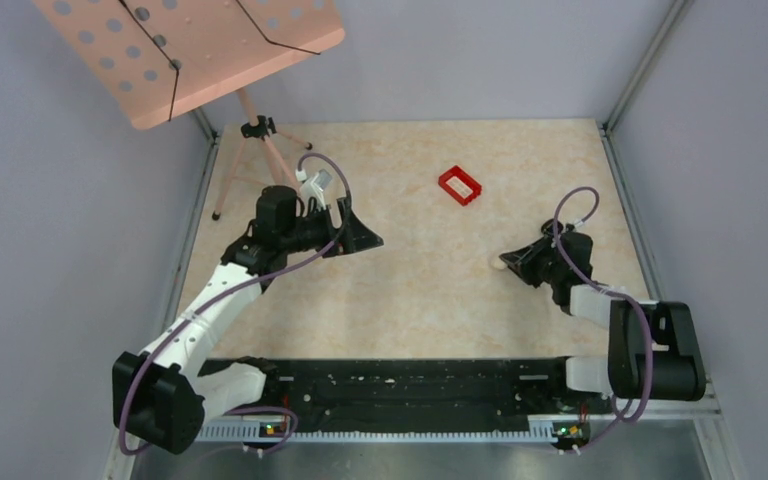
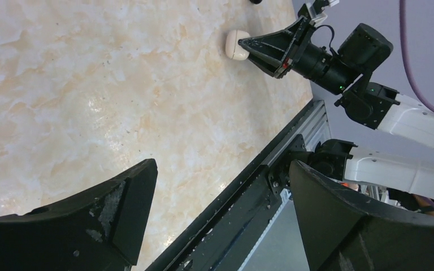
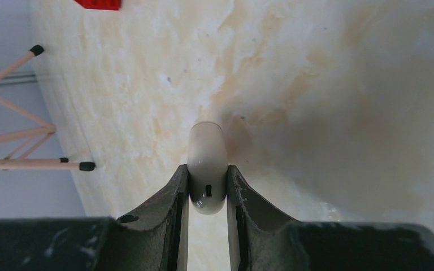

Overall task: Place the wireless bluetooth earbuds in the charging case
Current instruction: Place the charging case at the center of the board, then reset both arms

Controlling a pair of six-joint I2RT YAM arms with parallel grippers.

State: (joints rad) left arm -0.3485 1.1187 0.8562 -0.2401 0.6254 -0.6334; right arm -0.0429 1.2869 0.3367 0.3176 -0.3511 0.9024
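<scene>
Gripping the pale cream rounded piece (image 3: 207, 144) by its near end, the right pincer (image 3: 207, 175) is clamped around it.

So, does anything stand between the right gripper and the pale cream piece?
Nothing visible: the right gripper clasps the pale cream piece on both sides, low at the table. The red tray lies well apart.
</scene>
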